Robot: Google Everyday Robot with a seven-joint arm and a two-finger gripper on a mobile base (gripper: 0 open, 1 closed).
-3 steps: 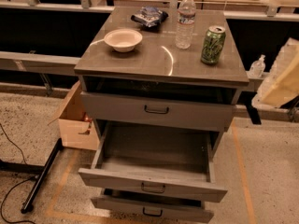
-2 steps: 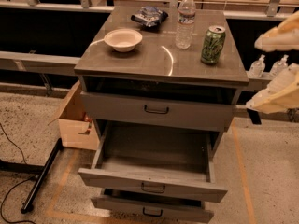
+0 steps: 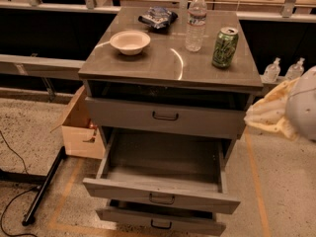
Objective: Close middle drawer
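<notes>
The grey cabinet (image 3: 168, 63) has three drawers. The middle drawer (image 3: 160, 194) is pulled far out and is empty inside; its small dark bar handle (image 3: 162, 199) sits at the front centre. The top drawer (image 3: 165, 116) above it stands nearly shut. The lowest drawer (image 3: 160, 222) sticks out a little. My gripper (image 3: 266, 115), a cream-coloured shape on the white arm (image 3: 302, 102), hangs at the right edge of the view. It is beside the cabinet's right side at top-drawer height, apart from the middle drawer.
On the cabinet top stand a white bowl (image 3: 130, 41), a water bottle (image 3: 196, 22), a green can (image 3: 224, 47) and a snack bag (image 3: 158, 18). A cardboard box (image 3: 79, 127) sits left of the cabinet. A black pole (image 3: 44, 186) and cables lie on the floor.
My arm and gripper have moved down and slightly left, closer to the cabinet's right side. The drawers have not moved.
</notes>
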